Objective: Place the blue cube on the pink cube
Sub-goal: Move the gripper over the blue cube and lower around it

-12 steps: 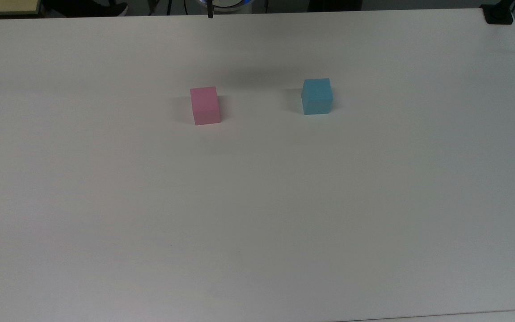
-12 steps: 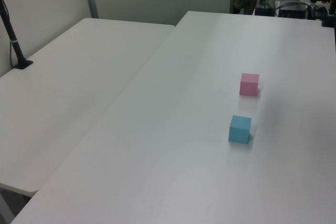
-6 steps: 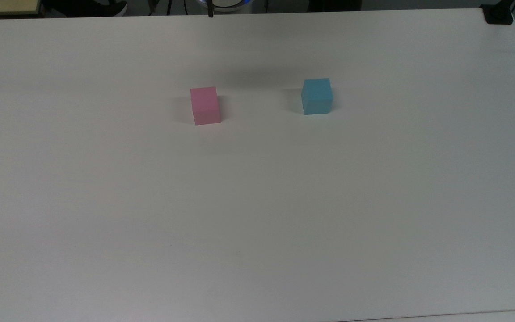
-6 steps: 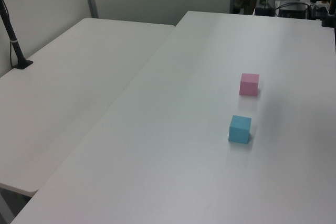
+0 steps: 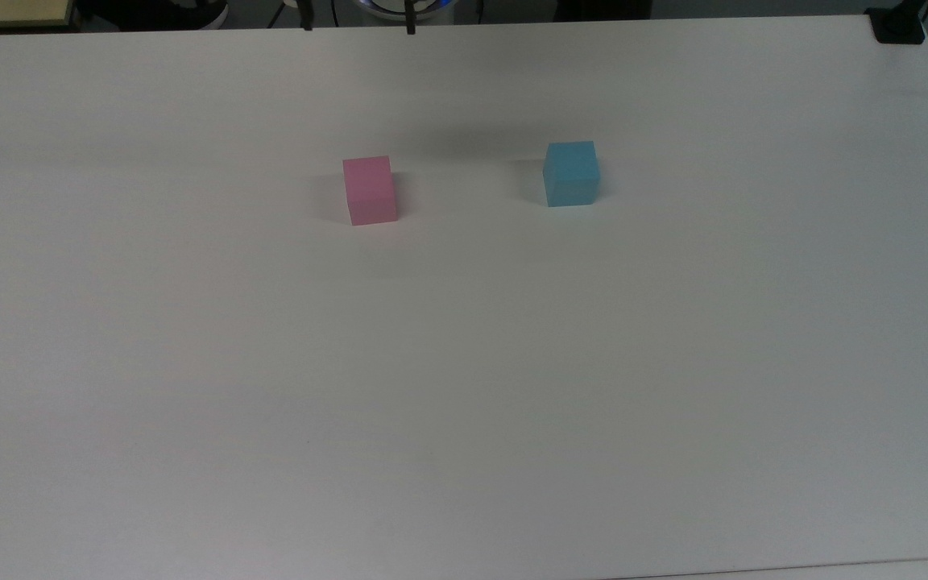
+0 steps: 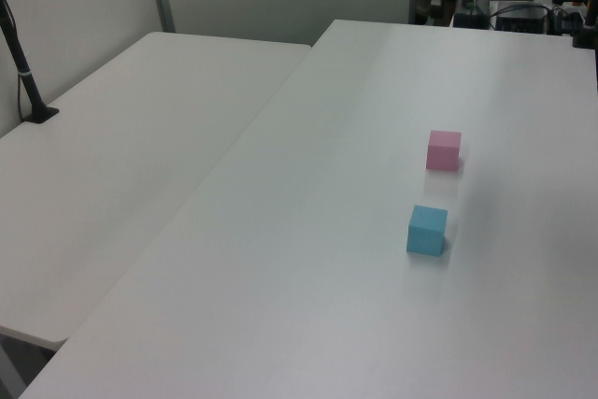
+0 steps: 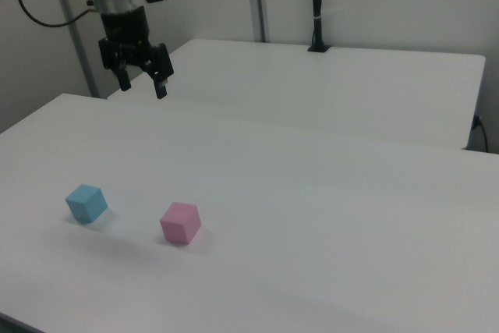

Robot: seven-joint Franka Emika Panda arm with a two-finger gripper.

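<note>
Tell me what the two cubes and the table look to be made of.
The blue cube and the pink cube look like foam or painted wood: flat pastel colour, matte faces, no glare, crisp edges. Which one, I cannot tell. The table looks like white laminate: smooth, with only a faint, soft sheen.

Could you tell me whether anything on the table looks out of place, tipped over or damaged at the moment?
Nothing stands out. The blue cube and the pink cube both sit flat and intact on the white table, well apart. The gripper hangs open above the table, holding nothing.
</note>
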